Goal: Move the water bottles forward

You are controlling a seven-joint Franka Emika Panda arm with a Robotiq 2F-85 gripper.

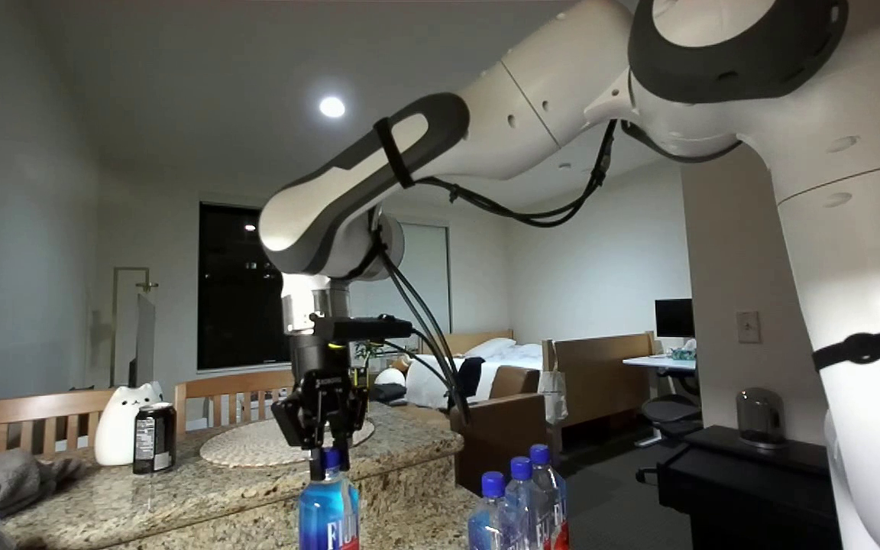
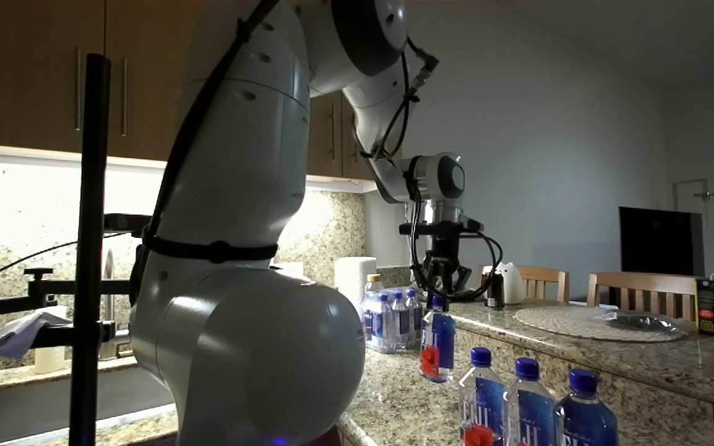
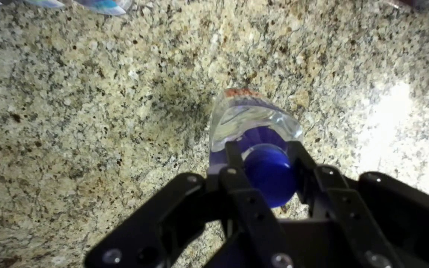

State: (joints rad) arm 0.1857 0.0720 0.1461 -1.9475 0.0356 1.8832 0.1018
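Note:
My gripper (image 1: 328, 461) is shut on the blue cap of a clear water bottle (image 1: 329, 516) with a blue and red label. The gripper (image 2: 437, 303) and held bottle (image 2: 439, 347) also show in an exterior view. The bottle looks slightly tilted and seems just above the granite counter. In the wrist view the fingers (image 3: 264, 154) clasp both sides of the cap (image 3: 270, 176). Three more water bottles stand in a row, the nearest one (image 1: 491, 516) at the lower right in an exterior view, and another (image 2: 527, 406) also shows. Their lower parts (image 3: 104, 5) show at the wrist view's top left.
A raised granite ledge (image 2: 617, 365) runs beside the counter, bearing a woven placemat (image 1: 264, 447), a black can (image 1: 154, 439) and a white cat figure (image 1: 113, 435). A pack of bottles (image 2: 388, 325) stands further back near a paper towel roll (image 2: 354, 279).

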